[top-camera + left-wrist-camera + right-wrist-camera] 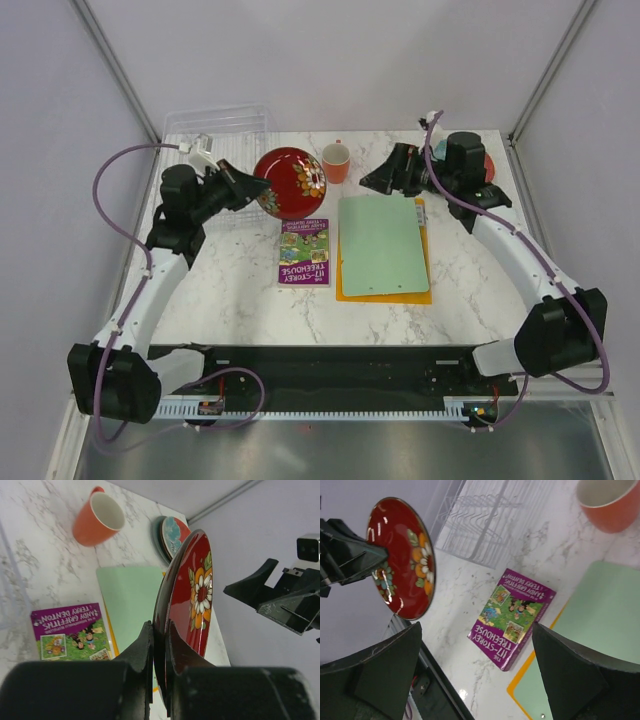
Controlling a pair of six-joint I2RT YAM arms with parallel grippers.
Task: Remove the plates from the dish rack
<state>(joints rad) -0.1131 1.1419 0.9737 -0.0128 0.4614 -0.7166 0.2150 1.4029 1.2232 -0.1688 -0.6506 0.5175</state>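
Observation:
A red plate (292,182) with a flower pattern hangs on edge above the table, between the dish rack (215,130) and the orange cup (337,161). My left gripper (262,190) is shut on its lower rim; in the left wrist view the fingers (145,645) pinch the plate's (192,600) edge. Two more plates (172,534), the upper one teal with red, lie stacked at the far right of the table. My right gripper (375,181) stands open and holds nothing, facing the red plate (402,557) from the right. The dish rack (480,525) shows only bare dividers.
A purple book (305,252) lies in the middle of the table. A green board (380,245) rests on an orange sheet (385,294) to its right. The orange cup (97,517) stands behind the board. Walls close in on both sides.

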